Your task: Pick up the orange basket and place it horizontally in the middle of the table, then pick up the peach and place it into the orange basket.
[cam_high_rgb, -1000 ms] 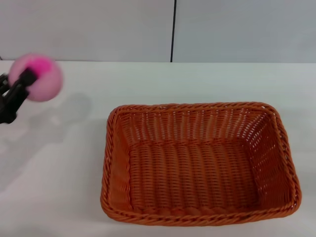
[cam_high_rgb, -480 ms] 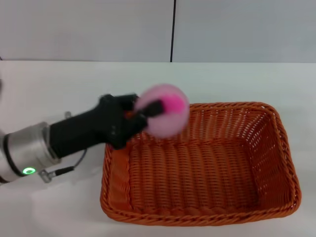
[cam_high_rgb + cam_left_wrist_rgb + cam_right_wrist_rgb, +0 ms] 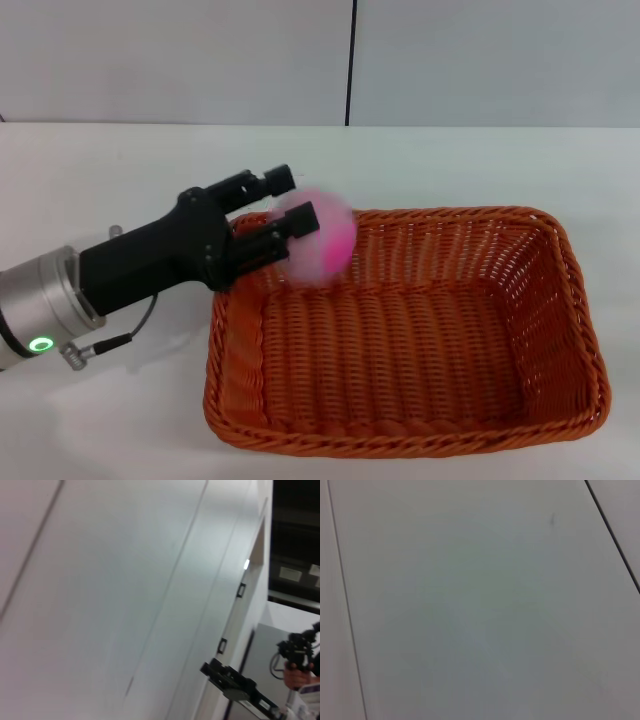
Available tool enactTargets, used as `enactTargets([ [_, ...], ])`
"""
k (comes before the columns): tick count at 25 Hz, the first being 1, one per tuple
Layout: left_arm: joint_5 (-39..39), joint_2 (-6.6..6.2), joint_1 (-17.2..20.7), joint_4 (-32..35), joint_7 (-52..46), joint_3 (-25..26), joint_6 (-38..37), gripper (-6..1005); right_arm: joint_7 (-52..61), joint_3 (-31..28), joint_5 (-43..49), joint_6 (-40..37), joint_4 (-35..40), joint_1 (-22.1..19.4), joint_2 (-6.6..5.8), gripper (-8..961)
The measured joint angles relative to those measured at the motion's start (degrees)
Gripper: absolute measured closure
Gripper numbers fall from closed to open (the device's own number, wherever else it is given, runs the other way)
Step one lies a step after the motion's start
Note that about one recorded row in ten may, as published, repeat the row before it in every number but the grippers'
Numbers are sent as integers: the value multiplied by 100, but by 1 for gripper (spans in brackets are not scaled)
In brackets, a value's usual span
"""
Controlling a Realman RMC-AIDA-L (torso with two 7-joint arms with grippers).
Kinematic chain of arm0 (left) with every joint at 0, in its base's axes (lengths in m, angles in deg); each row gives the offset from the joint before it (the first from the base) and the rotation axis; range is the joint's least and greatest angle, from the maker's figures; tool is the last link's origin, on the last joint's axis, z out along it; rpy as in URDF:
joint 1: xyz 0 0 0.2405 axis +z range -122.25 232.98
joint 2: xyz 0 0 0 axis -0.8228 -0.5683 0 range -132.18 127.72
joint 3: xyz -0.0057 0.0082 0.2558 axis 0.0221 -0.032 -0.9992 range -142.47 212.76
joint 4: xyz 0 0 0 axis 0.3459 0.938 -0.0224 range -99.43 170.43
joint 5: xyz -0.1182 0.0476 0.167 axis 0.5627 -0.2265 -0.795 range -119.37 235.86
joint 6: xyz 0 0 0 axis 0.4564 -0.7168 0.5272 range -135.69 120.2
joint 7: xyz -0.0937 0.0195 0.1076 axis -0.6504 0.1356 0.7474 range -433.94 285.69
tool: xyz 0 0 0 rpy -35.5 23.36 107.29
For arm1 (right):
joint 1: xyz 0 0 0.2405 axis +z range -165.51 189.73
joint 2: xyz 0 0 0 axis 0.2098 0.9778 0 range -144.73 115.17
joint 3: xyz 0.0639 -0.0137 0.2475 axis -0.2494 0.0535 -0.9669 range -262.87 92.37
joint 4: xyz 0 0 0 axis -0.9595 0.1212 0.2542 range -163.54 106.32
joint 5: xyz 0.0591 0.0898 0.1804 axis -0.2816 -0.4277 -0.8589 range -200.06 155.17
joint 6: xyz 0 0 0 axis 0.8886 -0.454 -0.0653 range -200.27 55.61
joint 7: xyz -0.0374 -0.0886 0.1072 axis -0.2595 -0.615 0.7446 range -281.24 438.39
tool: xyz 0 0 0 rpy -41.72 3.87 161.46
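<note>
The orange basket (image 3: 575, 320) lies lengthwise in the middle of the white table (image 3: 140, 165). My left gripper (image 3: 295, 199) reaches in from the left and hovers over the basket's far left corner. Its fingers (image 3: 276, 181) stand spread, so it is open. The pink peach (image 3: 322, 240) is blurred just off the lower fingertip, above the inside of the basket near its far left wall. Whether the lower finger still touches it I cannot tell. The right gripper is out of view. Both wrist views show mostly wall panels.
A pale wall with a dark vertical seam (image 3: 351, 60) rises behind the table. The left arm's grey and black forearm (image 3: 70, 295) crosses the table's left side. In the left wrist view, a black device (image 3: 240, 687) shows far off.
The left gripper carried the peach from the far left to the basket's far left corner. It then drew back slightly and spread its fingers; the peach has dropped a little lower.
</note>
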Motion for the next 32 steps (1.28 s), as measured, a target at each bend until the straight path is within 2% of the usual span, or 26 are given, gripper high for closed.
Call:
enactTargets([
  [8, 2, -72, 94, 0, 4, 228, 89, 304, 1, 0, 0, 0, 0, 24, 3, 436],
  [13, 2, -130, 208, -2, 28, 736, 166, 151, 4, -44, -10, -65, -29, 35, 15, 436],
  [19, 5, -107, 610, -146, 537, 2189, 303, 156, 4, -270, -20, -196, -207, 82, 9, 436],
  [20, 10, -56, 830, -316, 941, 2807, 379, 156, 4, -304, -21, -225, -216, 81, 8, 436],
  [21, 10, -56, 830, -316, 941, 2807, 379, 156, 4, -304, -21, -225, -216, 81, 8, 436],
  [22, -3, -13, 937, -438, 1158, 3115, 396, 156, 4, -313, -22, -228, -216, 78, 8, 436],
  [24, 9, 98, 1315, -919, 1924, 3987, 364, 156, 4, -351, -24, -232, -225, 75, 9, 436],
  [25, 2, 169, 1713, -1484, 2561, 4555, 200, 156, 4, -371, -25, -232, -236, 76, 11, 436],
  [26, 2, 169, 1713, -1484, 2561, 4555, 200, 156, 4, -388, -26, -233, -248, 75, 12, 436],
  [29, 3, 156, 2089, -2058, 3084, 4784, -100, 156, -2, -445, -27, -234, -280, 57, 11, 436],
  [32, 2, 148, 2134, -2016, 3123, 4987, -127, 156, -63, -512, -27, -257, -310, 45, 18, 436],
])
